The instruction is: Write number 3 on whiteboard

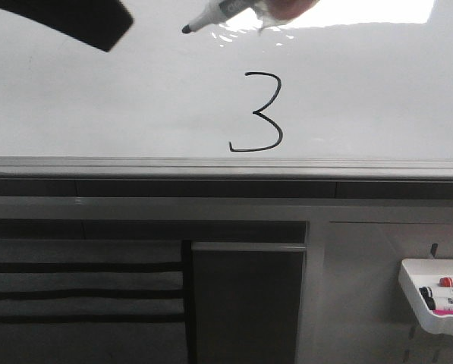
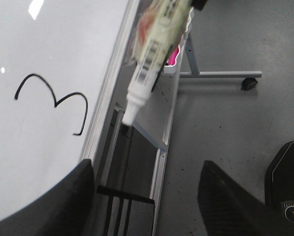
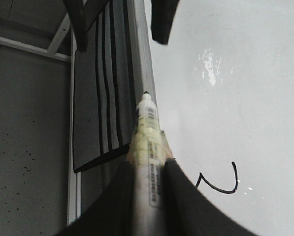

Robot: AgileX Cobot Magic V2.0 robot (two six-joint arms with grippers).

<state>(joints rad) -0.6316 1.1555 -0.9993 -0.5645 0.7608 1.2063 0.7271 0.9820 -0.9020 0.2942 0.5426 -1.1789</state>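
Where the whiteboard (image 1: pixel 97 98) meets its rail, the number 3 (image 1: pixel 257 112) ends (just above).

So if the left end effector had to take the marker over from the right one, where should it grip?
Probably on the bare barrel just behind the nib end of the marker, since the right end effector already clamps the rear. Approach from the side away from the whiteboard, fingers closing across the barrel. The left end effector is open.
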